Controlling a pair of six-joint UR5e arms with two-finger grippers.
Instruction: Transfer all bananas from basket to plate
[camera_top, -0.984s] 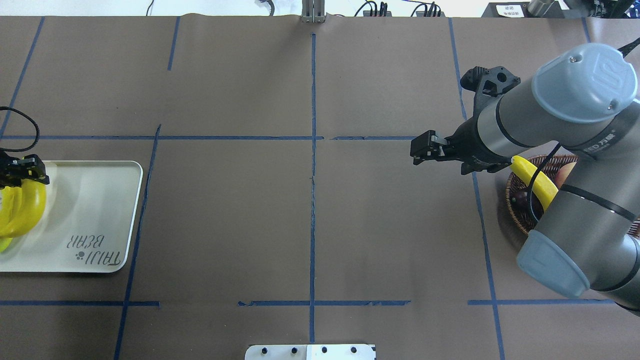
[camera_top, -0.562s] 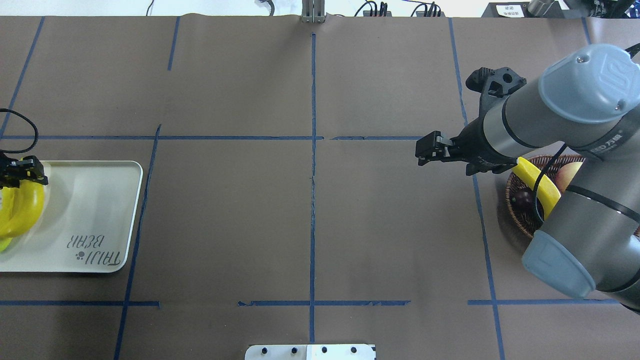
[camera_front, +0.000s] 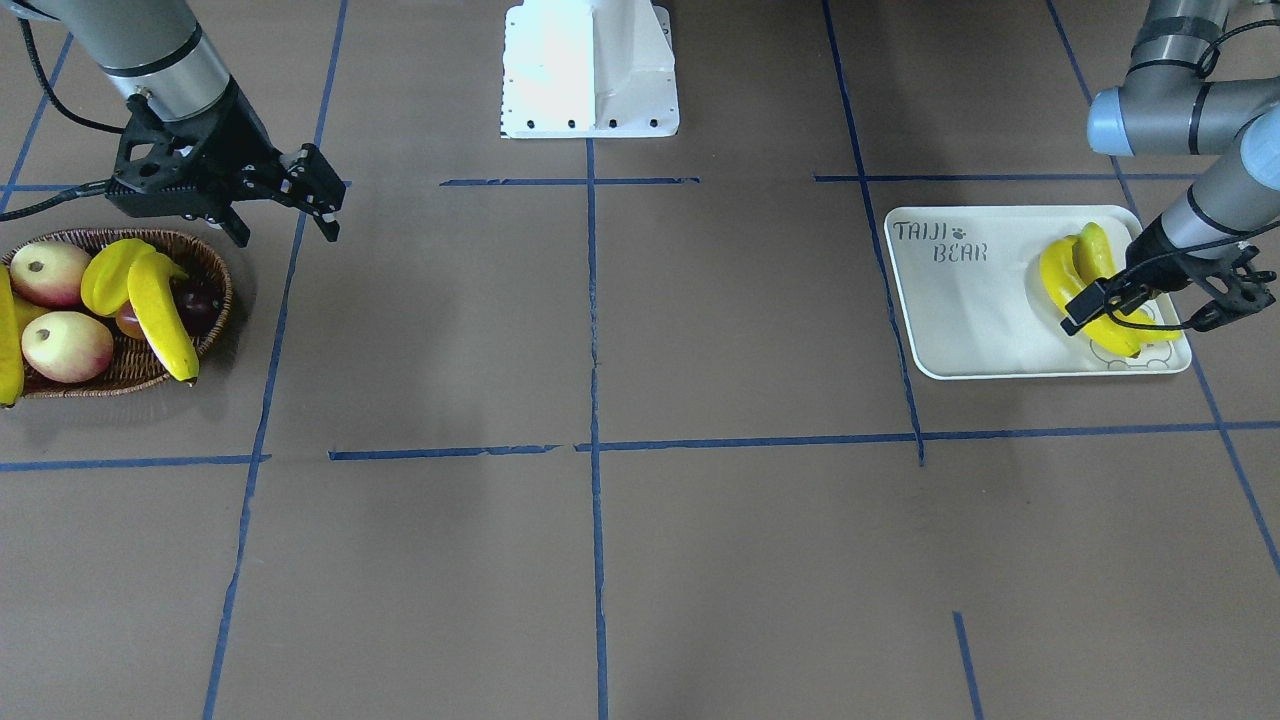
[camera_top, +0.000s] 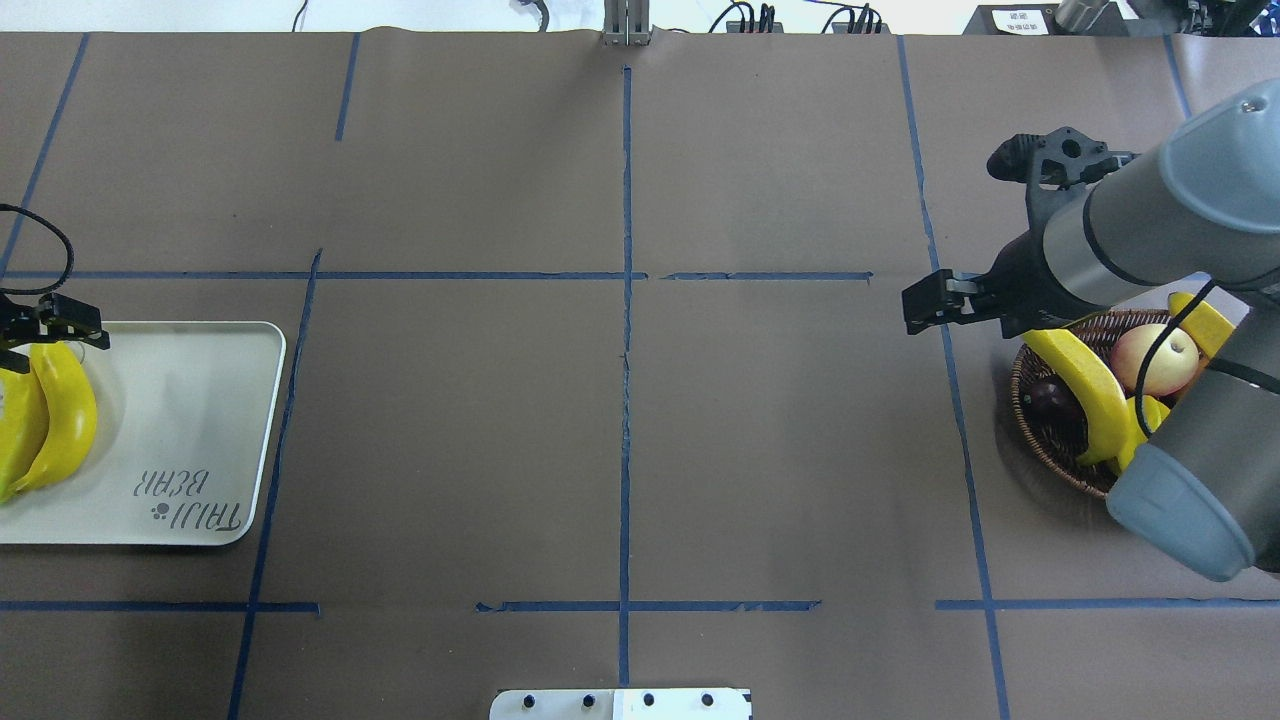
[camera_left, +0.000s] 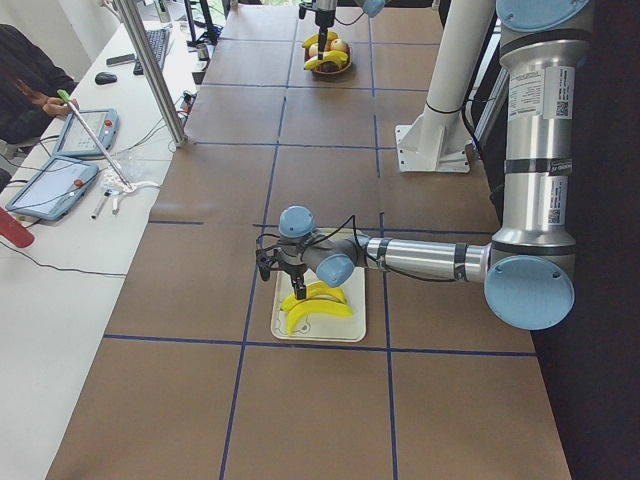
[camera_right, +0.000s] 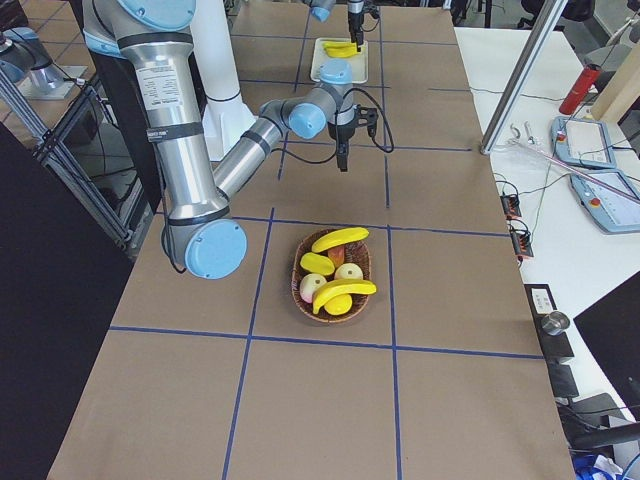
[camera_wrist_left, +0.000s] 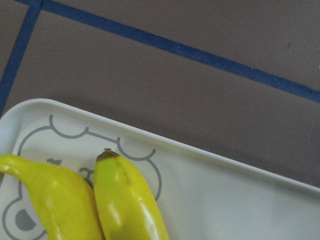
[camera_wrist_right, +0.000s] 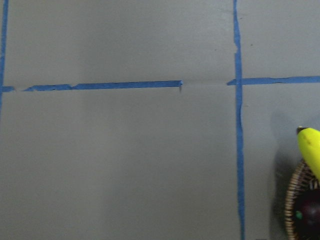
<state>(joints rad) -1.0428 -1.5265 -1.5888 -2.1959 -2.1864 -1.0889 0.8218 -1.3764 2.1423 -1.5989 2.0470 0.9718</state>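
L gripper (camera_front: 1080, 305): jaws parted, nothing between, low over plate (camera_front: 960, 330). Directly under jaws, 2 plate bananas (camera_front: 1065, 275), side by side & touching, on bear-outline end of plate. In L wrist view, brown tip of one beside thin stem end of other, both on the outline, short of plate rim. "TAIJI BEAR" lettering at plate's other end, away from jaws.

R gripper (camera_front: 325, 200): jaws apparently parted, nothing held, up over table (camera_front: 700, 300) beside blue tape line (camera_front: 285, 300). Basket (camera_front: 110, 382) not under jaws but just off to wrist side.

In basket: 2 basket bananas, one (camera_front: 165, 325) atop pile w/ tip out past rim (tip & bit of rim at edge of R wrist view), other (camera_front: 8, 345) at side far from jaws, partly cut by frame edge. Also in there: yellow-green starfruit (camera_front: 108, 275), 2 pink-yellow round fruits (camera_front: 50, 272), dark purple fruit (camera_front: 198, 300).
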